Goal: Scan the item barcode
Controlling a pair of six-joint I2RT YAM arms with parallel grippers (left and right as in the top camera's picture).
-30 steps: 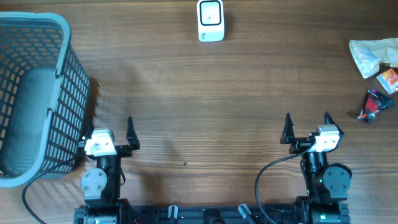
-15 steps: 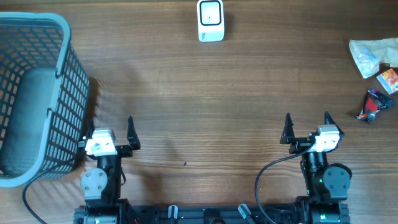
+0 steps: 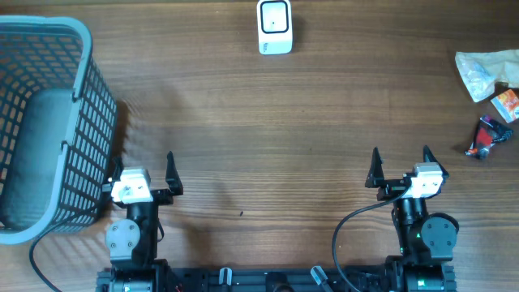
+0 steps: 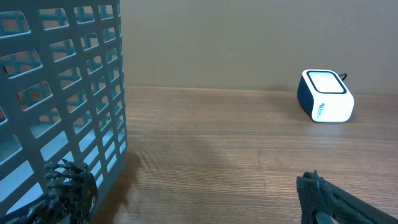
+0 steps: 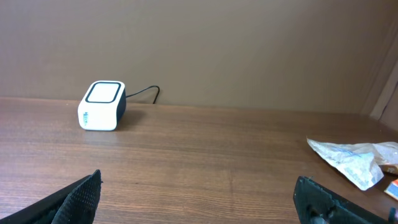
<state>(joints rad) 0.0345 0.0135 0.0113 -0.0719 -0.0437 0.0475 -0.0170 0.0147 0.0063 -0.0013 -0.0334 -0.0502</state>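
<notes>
Both arms low at the near edge, nothing in hand.

My left end effector (image 3: pixel 143 166) stands wide with nothing between its fingers, just beside the wall of the grey mesh basket (image 3: pixel 81 36) at the left end of the tabletop (image 3: pixel 268 122). My right end effector (image 3: pixel 401 158) is spread just as wide and is empty too. The white scanner (image 3: pixel 275 26) sits at the far edge, near the middle, its window facing up and its cable (image 5: pixel 146 92) trailing off behind it. The candidate items lie together at the far right, well apart from both arms: a clear crumpled packet (image 3: pixel 482 71), a small orange packet (image 3: pixel 506 103) just beside it, and a dark wrapped item (image 3: pixel 486 136) nearest to me. I cannot make out a barcode on any of them.
</notes>
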